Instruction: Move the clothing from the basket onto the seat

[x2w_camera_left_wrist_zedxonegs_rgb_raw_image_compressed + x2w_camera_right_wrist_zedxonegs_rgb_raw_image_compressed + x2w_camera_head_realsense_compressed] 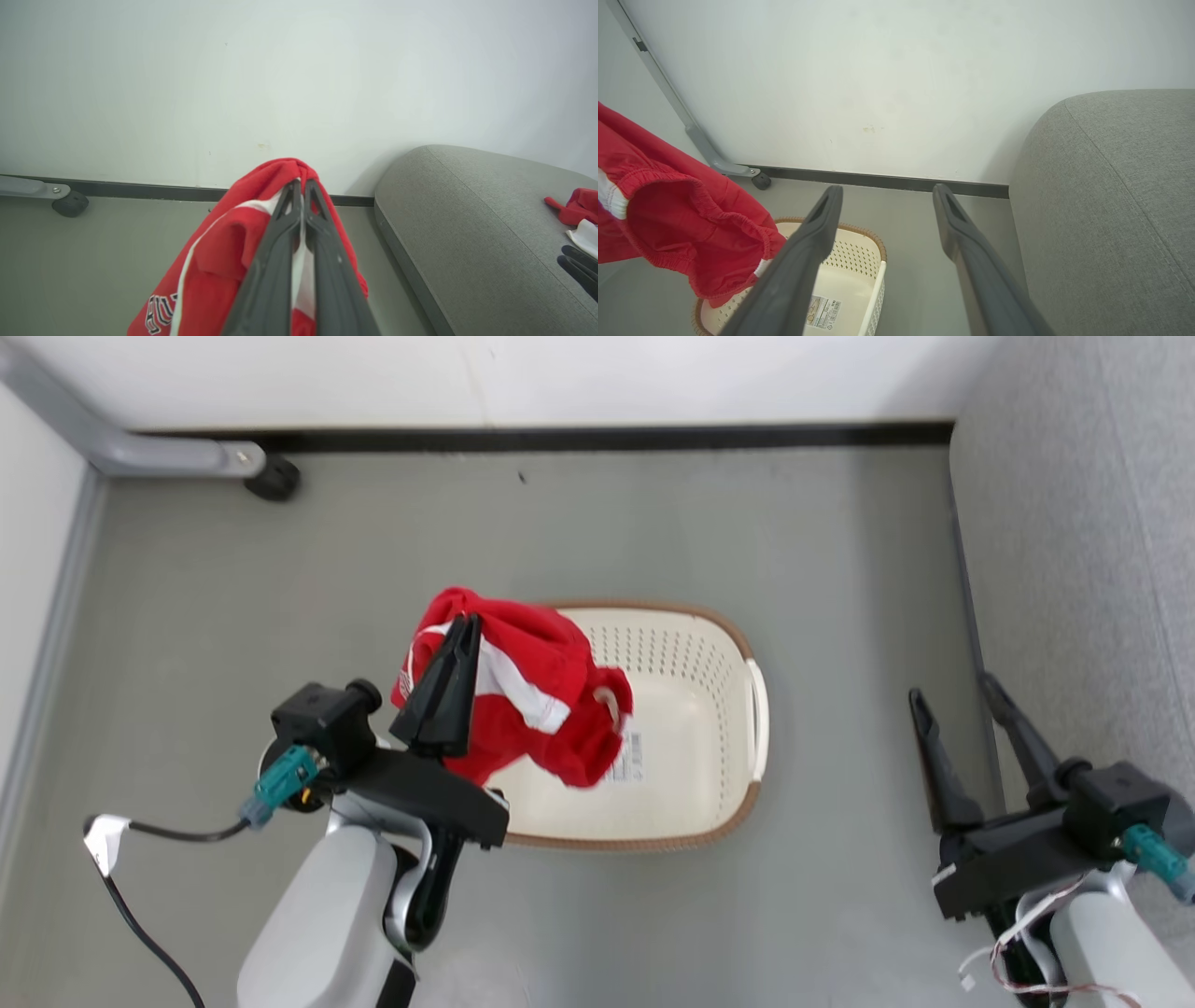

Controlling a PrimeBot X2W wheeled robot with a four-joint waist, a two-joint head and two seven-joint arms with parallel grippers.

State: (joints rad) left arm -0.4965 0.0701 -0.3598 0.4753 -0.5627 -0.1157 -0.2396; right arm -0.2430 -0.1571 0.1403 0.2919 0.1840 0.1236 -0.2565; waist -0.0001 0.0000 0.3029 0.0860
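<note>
My left gripper (463,623) is shut on a red garment with white stripes (537,695), holding it up over the left part of the cream basket (709,644). In the left wrist view the red garment (219,261) drapes around the closed left gripper (300,184). The basket (873,284) shows a bare bottom with a paper label (627,756). My right gripper (952,689) stands open beside the grey seat (1083,569), nothing between its fingers; in the right wrist view the right gripper (887,193) is spread wide. A second red and white garment (577,210) lies on the seat (467,224).
A white wall with a dark baseboard (597,437) closes the far side. A grey metal leg with a black caster (273,478) stands at the back left. A loose black cable (140,915) trails near my left arm. Grey floor (840,569) surrounds the basket.
</note>
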